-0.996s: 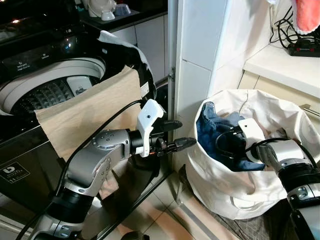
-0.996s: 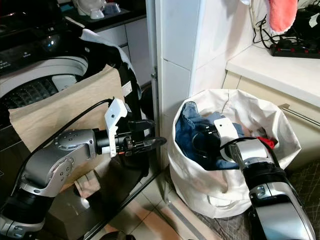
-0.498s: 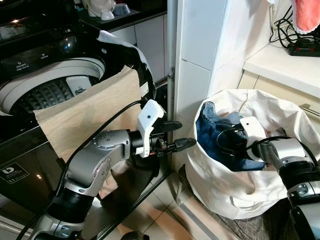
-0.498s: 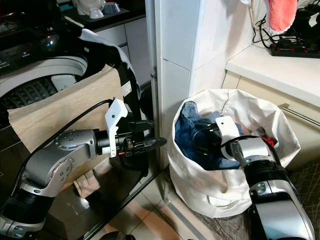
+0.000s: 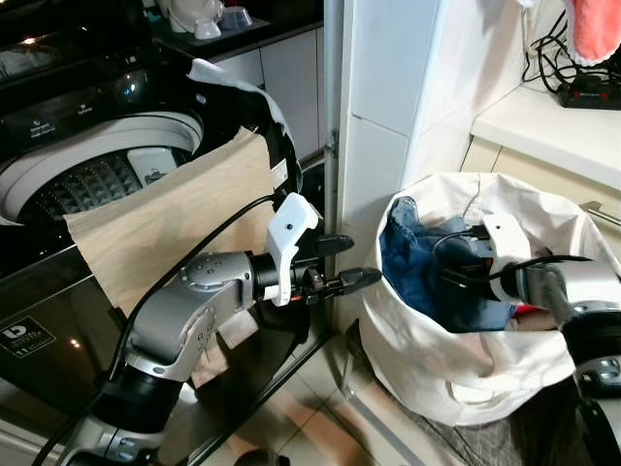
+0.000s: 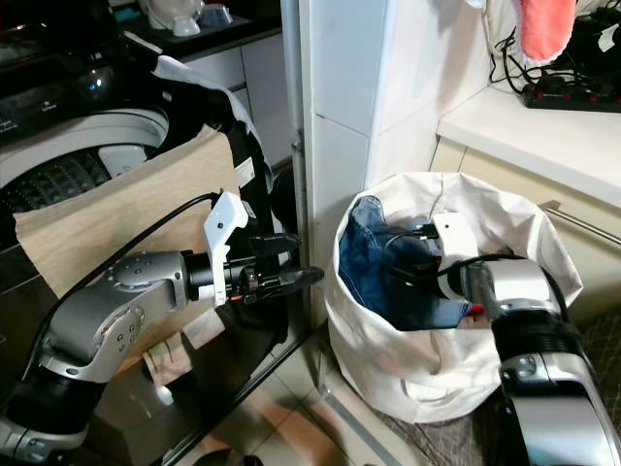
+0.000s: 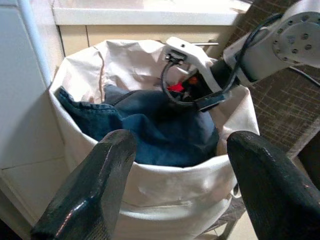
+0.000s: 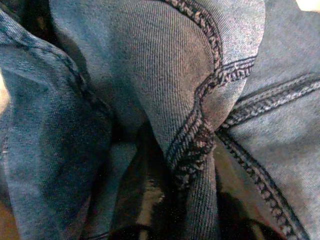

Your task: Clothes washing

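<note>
Dark blue jeans (image 5: 417, 262) lie bunched in a white cloth laundry basket (image 5: 408, 340) on the floor at my right. My right gripper (image 5: 458, 280) reaches into the basket and is shut on a fold of the jeans (image 8: 190, 125); dark fingers (image 8: 145, 200) press on the seamed denim. My left gripper (image 5: 361, 258) hangs open in the air between the washing machine (image 5: 97, 165) and the basket, holding nothing; its wide fingers (image 7: 95, 185) point at the basket (image 7: 170, 190). The top-loading machine stands open at my left, its drum visible.
A beige cloth (image 5: 175, 223) drapes over the machine's front rim. A white tiled column (image 5: 388, 87) stands between machine and basket. Something red (image 6: 473, 309) lies under the jeans. A counter (image 5: 553, 121) with cables and a hanging pink cloth (image 5: 594, 29) is at the back right.
My right wrist has shifted a little right and up inside the basket, and the jeans have bunched up with it. The left arm has not moved.
</note>
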Robot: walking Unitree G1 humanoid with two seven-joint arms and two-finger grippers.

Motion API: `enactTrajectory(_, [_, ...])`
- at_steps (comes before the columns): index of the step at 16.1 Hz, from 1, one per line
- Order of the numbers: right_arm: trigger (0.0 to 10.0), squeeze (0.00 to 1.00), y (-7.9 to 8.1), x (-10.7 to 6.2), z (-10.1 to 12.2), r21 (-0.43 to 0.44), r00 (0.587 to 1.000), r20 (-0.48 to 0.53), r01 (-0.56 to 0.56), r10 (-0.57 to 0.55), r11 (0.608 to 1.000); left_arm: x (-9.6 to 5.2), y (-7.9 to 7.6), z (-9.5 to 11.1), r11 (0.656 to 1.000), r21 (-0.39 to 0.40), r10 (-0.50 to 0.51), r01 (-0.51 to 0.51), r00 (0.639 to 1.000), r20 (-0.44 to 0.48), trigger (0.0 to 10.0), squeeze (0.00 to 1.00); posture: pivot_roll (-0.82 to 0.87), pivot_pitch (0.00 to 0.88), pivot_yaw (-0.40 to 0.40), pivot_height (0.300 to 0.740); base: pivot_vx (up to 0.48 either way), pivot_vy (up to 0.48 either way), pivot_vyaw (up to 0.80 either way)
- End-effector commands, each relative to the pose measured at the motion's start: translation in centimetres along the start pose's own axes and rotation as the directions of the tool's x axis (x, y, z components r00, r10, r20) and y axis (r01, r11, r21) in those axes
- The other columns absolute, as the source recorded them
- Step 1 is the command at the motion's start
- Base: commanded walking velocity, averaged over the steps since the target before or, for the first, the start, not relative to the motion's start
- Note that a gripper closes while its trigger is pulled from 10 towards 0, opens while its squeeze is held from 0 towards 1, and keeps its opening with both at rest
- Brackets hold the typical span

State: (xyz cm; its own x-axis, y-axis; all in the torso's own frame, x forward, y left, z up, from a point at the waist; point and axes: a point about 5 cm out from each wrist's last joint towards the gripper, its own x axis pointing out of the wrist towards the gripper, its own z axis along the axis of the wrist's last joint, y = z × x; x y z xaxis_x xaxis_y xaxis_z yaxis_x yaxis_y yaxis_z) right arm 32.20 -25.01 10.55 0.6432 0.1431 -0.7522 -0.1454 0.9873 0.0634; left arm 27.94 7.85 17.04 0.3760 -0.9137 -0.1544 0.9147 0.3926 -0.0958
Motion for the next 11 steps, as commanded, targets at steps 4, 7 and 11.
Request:
enactTrajectory(4, [0.0, 0.0, 0.0, -5.4, 4.5, 0.07, 0.967, 0.225, -0.14, 0.121, 0.988, 0.0, 1.1, 1.5, 0.995, 0.037, 0.092, -0.095, 0.993, 0.076, 10.0, 0.0, -0.05, 0.0, 0.066, 0.74, 0.0, 0.0, 0.0])
enactTrajectory(7, [0.0, 0.0, 1.4, -11.6, 10.2, 0.048, 0.822, 0.505, -0.331, 0.263, 0.942, 0.5, 1.4, 3.7, 0.987, 0.063, 0.132, -0.147, 0.97, 0.202, 10.0, 0.0, -0.08, 0.0, 0.082, 0.74, 0.0, 0.0, 0.0])
enactTrajectory(11, [0.0, 0.0, 4.8, -15.6, 14.0, -0.044, 0.626, 0.637, -0.553, 0.45, 0.832, 1.6, 0.6, 7.3, 0.987, 0.07, 0.106, -0.141, 0.923, 0.371, 10.0, 1.0, -0.09, 0.0, 0.077, 0.74, 0.0, 0.0, 0.0])
